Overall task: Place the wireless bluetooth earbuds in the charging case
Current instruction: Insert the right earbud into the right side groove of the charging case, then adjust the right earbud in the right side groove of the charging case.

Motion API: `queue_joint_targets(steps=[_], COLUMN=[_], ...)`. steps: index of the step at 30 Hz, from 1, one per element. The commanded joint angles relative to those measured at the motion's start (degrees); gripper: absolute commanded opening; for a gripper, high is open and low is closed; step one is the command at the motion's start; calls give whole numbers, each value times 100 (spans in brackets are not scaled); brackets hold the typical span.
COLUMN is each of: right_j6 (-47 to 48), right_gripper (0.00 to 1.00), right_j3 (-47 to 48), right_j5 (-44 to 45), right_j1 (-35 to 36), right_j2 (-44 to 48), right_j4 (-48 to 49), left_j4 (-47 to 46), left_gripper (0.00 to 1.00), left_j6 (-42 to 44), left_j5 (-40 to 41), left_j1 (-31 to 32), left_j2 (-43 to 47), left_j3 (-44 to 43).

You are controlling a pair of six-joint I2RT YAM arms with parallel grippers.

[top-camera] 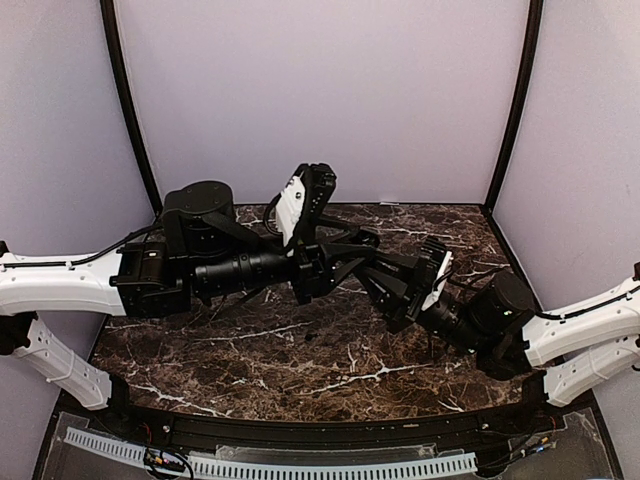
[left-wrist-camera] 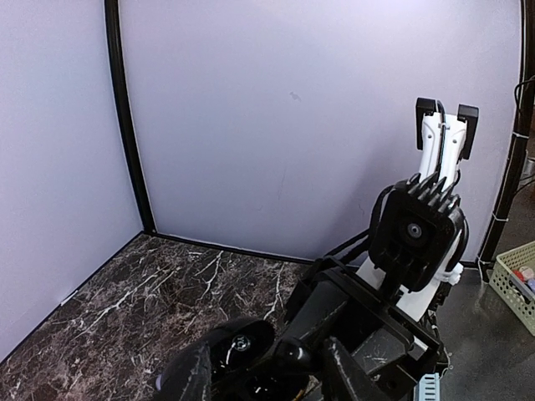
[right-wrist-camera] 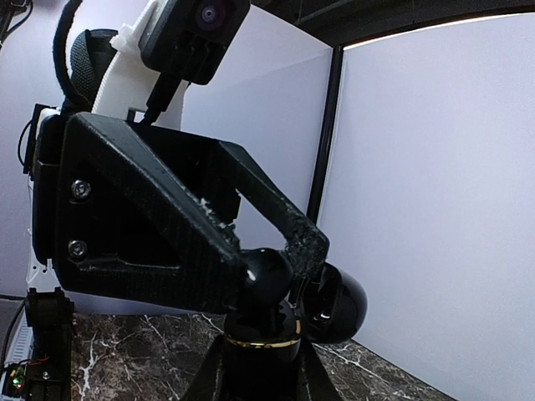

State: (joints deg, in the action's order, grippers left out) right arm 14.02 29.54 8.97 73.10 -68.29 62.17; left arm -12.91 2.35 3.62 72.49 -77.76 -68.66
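The charging case (right-wrist-camera: pixel 338 307), glossy black with a thin gold band, is held in the air over the middle of the marble counter (top-camera: pixel 300 370), where the two arms meet. The right hand (right-wrist-camera: pixel 261 355) takes it from below. Its two fingers stand tight against either side of the case's lower part, just under the gold band, clamped on it.

Directly above the case, at its top, sits a small dark rounded piece that looks like an earbud (right-wrist-camera: pixel 267 276). The left hand (right-wrist-camera: pixel 277 257) is part open around it, with its black fingertips not clamped on the two sides. The case's domed lid bulges out just beside the earbud, on the side toward the black corner post (right-wrist-camera: pixel 324 125).

Higher above the case, the left arm's wrist camera (right-wrist-camera: pixel 201 25) points down at it. In the overhead view the case is hidden by the two hands.
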Motion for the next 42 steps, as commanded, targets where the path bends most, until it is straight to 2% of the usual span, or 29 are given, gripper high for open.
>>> queue_joint_targets(steps=[1,8,14,18,26,32,37,42], right_j6=[-81,-145,-165,-153,-137,-220,-199,-190], right_gripper=[0,0,0,0,0,0,0,0], right_j3=[-32,-50,-63,-66,-73,-7,88,126], right_j5=[-203,-200,-190,-168,-164,-38,120,90], right_j1=[27,28,17,12,-44,-78,-78,-83], right_j2=[-64,-100,-88,-64,0,36,29,0], right_j4=[381,401,400,379,309,164,-12,-71], left_j4=[93,22,-82,-183,-256,159,371,449], left_gripper=[45,49,59,62,62,59,70,75], left_j6=[-5,-19,-15,-25,22,177,138,108], left_j5=[53,95,-95,-196,-202,-127,18,115], left_j1=[-51,-51,-51,-51,-51,-51,-51,-51], left_j2=[65,167,241,340,568,598,575,468], left_j3=[-191,-166,-79,37,162,125,124,25])
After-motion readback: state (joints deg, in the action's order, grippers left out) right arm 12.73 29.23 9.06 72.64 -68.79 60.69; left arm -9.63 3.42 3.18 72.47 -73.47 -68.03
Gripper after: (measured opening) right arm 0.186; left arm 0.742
